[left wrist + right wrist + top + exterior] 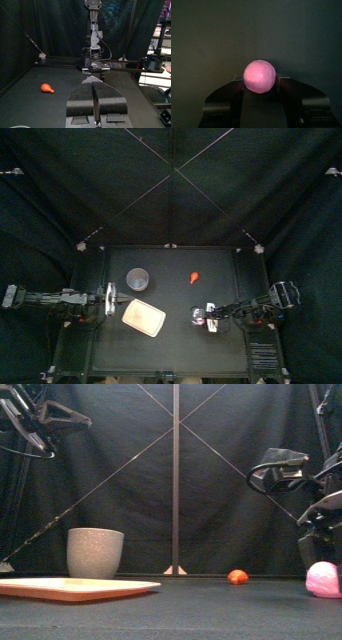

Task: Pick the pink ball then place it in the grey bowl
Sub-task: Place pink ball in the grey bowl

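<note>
Right wrist view has my right hand (260,86) closed on the pink ball (260,75), one dark jaw against each flank, as far as I can see; the ball sits out at the jaw tips, which I judge a shallow hold, good for a lift but not for a jolt; from the front view it looks low, at or barely off the bench (201,353), between the bench's middle and its right edge, about halfway from front to back. The ball is slightly lumpy, matte and a little egg-shaped; being round, it could squirt out if the squeeze is off-centre, so the jaws meet it across its widest part.

Outward from there: a small orange-red toy (195,279), glossy, with a stubby tail, lies nearer the back edge, well apart from the ball; the grey bowl (138,278), tall, speckled and straight-walled with an open mouth, stands upright toward the back edge, left of the middle; to reach its mouth I judge the ball must be lifted above the rim. Just in front of it the flat beige tray (143,316) lies bare, a thin slab with a low lip.

My left hand (94,87) rests at the left edge, jaws together, holding nothing.
</note>
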Tool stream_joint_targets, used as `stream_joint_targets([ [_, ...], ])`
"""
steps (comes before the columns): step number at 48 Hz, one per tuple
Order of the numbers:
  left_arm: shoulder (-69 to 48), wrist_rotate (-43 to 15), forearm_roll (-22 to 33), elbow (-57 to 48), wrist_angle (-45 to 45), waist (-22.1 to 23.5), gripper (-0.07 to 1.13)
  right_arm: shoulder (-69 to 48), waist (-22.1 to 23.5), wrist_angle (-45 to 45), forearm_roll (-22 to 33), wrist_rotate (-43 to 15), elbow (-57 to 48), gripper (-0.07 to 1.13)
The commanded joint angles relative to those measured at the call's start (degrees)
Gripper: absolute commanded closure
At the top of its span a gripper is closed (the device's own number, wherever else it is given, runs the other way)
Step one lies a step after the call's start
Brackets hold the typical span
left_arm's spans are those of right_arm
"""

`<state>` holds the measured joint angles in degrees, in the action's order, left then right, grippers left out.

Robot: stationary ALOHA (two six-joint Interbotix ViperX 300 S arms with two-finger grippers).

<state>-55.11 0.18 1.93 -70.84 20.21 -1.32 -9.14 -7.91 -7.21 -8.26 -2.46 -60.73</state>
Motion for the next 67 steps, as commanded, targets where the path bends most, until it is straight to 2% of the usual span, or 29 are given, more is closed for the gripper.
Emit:
stream_joint_targets([
  [1,0.3,0.1,0.1,0.7,0.5,-0.2,1.01,-0.7,0.2,-0.2,-0.2,0.1,1.6,0.43],
  [4,0.3,0.1,0.2,0.6,0.6,-0.2,1.01,-0.7,0.1,-0.2,0.0,0.1,2.7,0.47],
  [12,0.3,0.0,0.5,0.4,0.5,-0.3,1.01,-0.7,0.8,1.6,2.1,1.0,9.0,0.47],
  [22,0.3,0.0,0.7,0.3,0.6,-0.4,1.01,1.9,4.8,10.2,12.1,0.9,18.4,0.47],
  [26,0.3,0.1,0.7,0.2,0.6,-0.4,1.01,4.4,8.3,15.6,16.8,0.1,22.9,0.47],
  [29,0.3,0.0,0.7,0.1,0.6,-0.4,1.01,6.7,10.9,20.4,18.1,0.2,25.8,0.47],
  [37,0.3,0.0,0.7,-0.4,0.6,-0.4,1.01,14.6,16.9,36.3,16.7,0.0,33.2,0.47],
  [44,0.3,0.0,0.7,-1.0,0.6,-0.5,1.01,24.2,20.0,45.4,11.3,0.0,40.7,0.47],
  [52,0.3,0.1,1.0,-1.3,0.4,-0.4,1.01,31.8,21.2,45.4,8.3,0.0,48.7,0.46],
  [59,0.3,0.1,1.1,-1.5,-0.3,-0.5,1.01,35.3,21.5,41.8,7.6,0.1,53.3,0.45],
  [67,0.3,0.1,1.1,-1.5,-0.4,-0.4,1.01,36.6,21.9,36.7,7.6,0.1,55.5,0.37],
])
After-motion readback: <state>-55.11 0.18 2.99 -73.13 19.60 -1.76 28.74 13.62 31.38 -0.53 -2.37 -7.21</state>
